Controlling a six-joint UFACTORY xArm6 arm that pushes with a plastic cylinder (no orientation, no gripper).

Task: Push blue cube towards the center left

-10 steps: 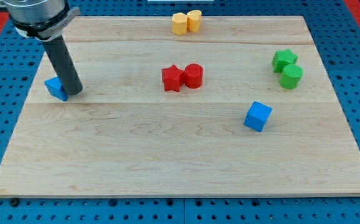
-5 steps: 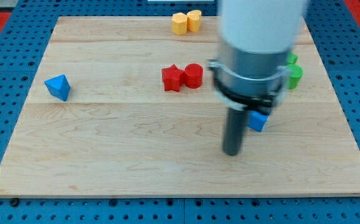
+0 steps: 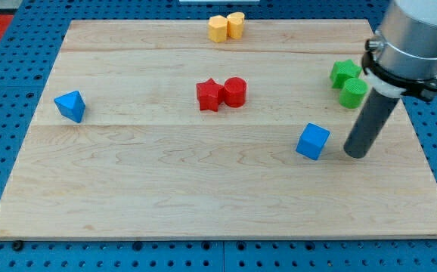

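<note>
The blue cube (image 3: pixel 312 141) sits on the wooden board (image 3: pixel 165 174) at the view's right of centre. My tip (image 3: pixel 357 154) rests on the board just to the view's right of the cube, a small gap apart. The dark rod rises from it toward the view's upper right.
A blue triangular block (image 3: pixel 70 105) lies at the view's left. A red star block (image 3: pixel 209 94) and a red cylinder (image 3: pixel 235 91) touch near the centre. A green star block (image 3: pixel 345 72) and green cylinder (image 3: pixel 353 92) sit at the right. Two yellow blocks (image 3: pixel 226 26) lie at the top edge.
The rod has moved from beside the blue triangular block at the left, across the board, to the right side of the blue cube. No block has moved.
</note>
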